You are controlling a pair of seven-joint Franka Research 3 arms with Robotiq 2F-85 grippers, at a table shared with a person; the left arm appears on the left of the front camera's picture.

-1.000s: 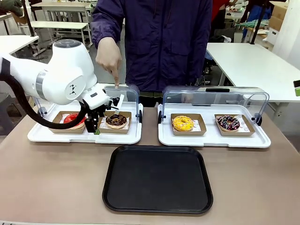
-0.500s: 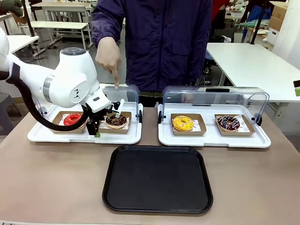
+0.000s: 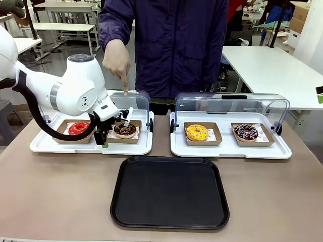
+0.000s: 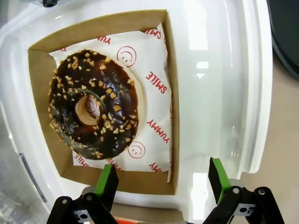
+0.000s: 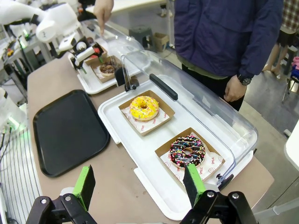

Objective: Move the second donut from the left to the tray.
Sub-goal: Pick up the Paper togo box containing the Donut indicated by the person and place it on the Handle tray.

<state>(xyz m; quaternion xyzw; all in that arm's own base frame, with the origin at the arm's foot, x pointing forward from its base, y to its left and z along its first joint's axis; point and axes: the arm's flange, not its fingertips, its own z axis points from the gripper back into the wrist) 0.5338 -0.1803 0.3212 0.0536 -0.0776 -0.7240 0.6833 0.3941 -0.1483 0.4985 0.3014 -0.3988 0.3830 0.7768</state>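
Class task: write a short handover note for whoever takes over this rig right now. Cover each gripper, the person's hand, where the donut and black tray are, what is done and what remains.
Left gripper: open, empty, poised over the near edge of the crumb-topped chocolate donut in its cardboard tray, touching nothing.
Right gripper: open, empty, held up short of the right display tray.
Person's hand: pointing down at the chocolate donut from the far side.
Black tray: in front of both display trays, nothing on it.
Done: approach only.
Left: grip the cardboard tray's edge, lift, carry to the black tray, release.
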